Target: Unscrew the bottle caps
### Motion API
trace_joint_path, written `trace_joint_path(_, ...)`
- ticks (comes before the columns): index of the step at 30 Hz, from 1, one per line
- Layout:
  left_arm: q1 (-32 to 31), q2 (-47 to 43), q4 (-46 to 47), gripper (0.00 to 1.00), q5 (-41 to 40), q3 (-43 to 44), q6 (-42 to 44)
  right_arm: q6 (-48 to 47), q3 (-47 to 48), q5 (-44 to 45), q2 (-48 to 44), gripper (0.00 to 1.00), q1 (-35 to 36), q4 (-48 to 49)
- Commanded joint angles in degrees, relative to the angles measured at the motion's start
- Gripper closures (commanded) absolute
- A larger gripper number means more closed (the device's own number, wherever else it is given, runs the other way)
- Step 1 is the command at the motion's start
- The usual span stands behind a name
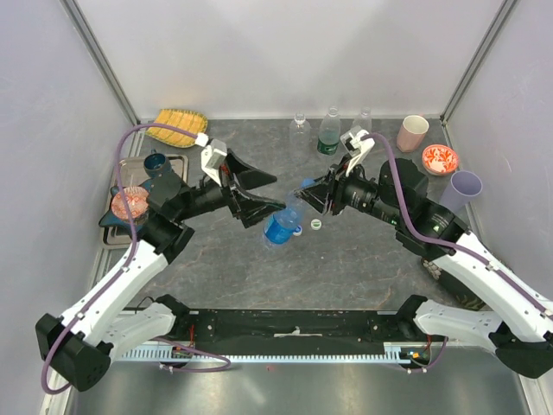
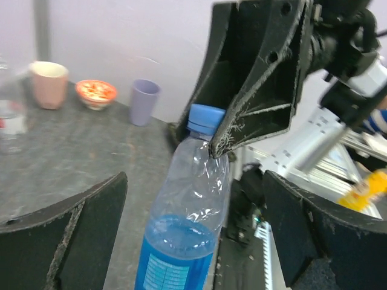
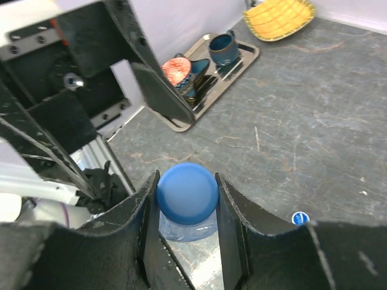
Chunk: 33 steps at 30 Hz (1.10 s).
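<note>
A blue-tinted bottle [image 1: 281, 227] hangs in the air over mid-table, part full of blue liquid [image 2: 175, 241]. My right gripper [image 3: 187, 194] is shut on its blue cap [image 3: 187, 191], one finger on each side; from above it [image 1: 308, 188] is at the bottle's top. My left gripper [image 2: 190, 241] is open, its fingers [image 2: 66, 235] wide on both sides of the bottle's body and apart from it. A small loose cap [image 1: 316, 225] lies on the table to the right of the bottle, blue and white in the right wrist view [image 3: 300, 218]. Three more bottles [image 1: 328, 131] stand at the back.
At the back right stand a pink cup [image 1: 413, 132], a red-patterned bowl [image 1: 440, 159] and a purple cup [image 1: 462, 188]. A metal tray [image 1: 180, 161] on the left holds a blue cup [image 1: 155, 162] and a bowl [image 1: 130, 203]. A yellow ribbed dish [image 1: 175, 127] lies behind it.
</note>
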Motion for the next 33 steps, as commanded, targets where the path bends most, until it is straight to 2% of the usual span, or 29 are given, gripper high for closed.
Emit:
trace_joint_path(1,0.3,3.7,9.4,0.0,18.7,1.6,-7.3,1.5,0.4,-4.8,-2.0,1.0,-0.1,1.9)
trace_joint_path(12,0.2,4.0,0.2,0.0,20.0,1.2,1.3,7.0,1.6,-11.7,0.3,1.0,-0.1,11.3)
trace_joint_path(21,0.1,4.4,-5.6,0.02,21.3,2.6,5.9,8.3,2.9,-13.0,2.6,1.0,-0.1,13.9)
trace_joint_path(26,-0.2,4.1,-7.8,0.09,21.4,2.6,7.8,9.1,2.5,-13.1,2.7,1.0,-0.1,15.7)
trace_joint_path(33,-0.4,4.1,-10.1,0.24,21.4,3.4,9.8,9.5,2.3,-13.3,3.4,1.0,0.0,15.8)
